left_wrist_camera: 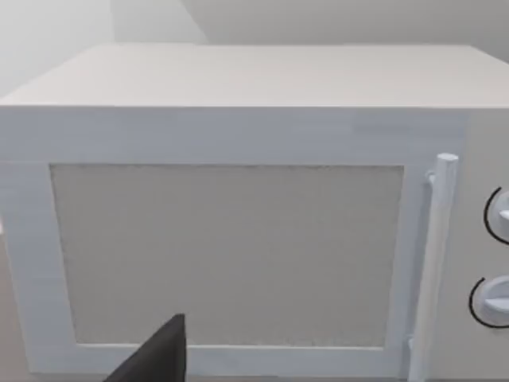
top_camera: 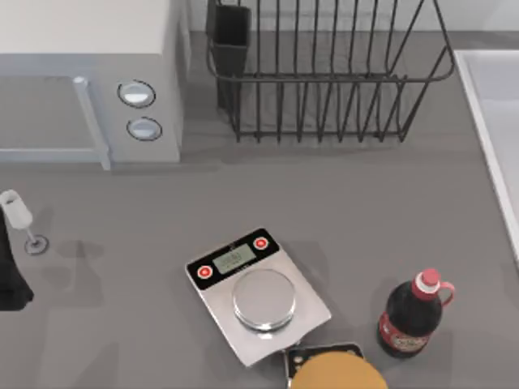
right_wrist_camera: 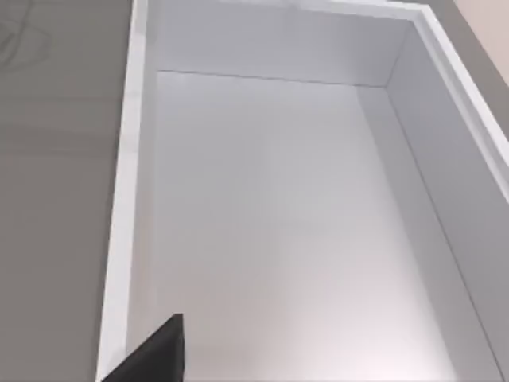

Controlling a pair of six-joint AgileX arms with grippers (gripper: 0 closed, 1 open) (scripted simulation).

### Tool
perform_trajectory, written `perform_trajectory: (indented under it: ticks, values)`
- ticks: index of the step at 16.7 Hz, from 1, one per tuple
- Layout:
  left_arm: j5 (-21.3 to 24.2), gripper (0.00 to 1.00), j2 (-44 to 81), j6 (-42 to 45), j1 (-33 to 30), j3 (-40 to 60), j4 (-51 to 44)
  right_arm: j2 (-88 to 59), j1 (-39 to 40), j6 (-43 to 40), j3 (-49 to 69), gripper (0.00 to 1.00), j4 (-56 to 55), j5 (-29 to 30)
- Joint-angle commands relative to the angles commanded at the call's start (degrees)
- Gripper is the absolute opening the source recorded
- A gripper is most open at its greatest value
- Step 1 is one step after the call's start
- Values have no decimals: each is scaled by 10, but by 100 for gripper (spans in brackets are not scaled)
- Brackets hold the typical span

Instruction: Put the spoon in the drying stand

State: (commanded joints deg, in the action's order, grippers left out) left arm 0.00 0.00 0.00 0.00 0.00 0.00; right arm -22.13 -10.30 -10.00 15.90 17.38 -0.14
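Your left arm (top_camera: 12, 275) sits at the table's left edge, well apart from the rack (top_camera: 324, 73); can't tell its grip.

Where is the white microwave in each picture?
Top view: the microwave stands at the table's far left corner, left of the drying stand.
Left wrist view: the microwave is seen from the front, its door facing the camera.
Right wrist view: this camera looks down into the white basin beside the grey table.
Shared landmark: the door handle with two round dials next to it.
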Motion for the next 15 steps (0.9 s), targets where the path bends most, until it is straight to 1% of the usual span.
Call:
perform_trajectory:
  ticks: [5, 8, 12, 15]
  values:
    - [0, 100, 0, 0, 0, 0, 0, -282, -105, -100, 156, 100, 183, -3]
    - [0, 100, 0, 0, 0, 0, 0, -423, -164, -156, 243, 100, 284, -3]
    - [0, 100, 0, 0, 0, 0, 0, -561, -225, -213, 338, 100, 382, -2]
    - [0, 100, 0, 0, 0, 0, 0, -615, -249, -236, 378, 100, 419, -2]
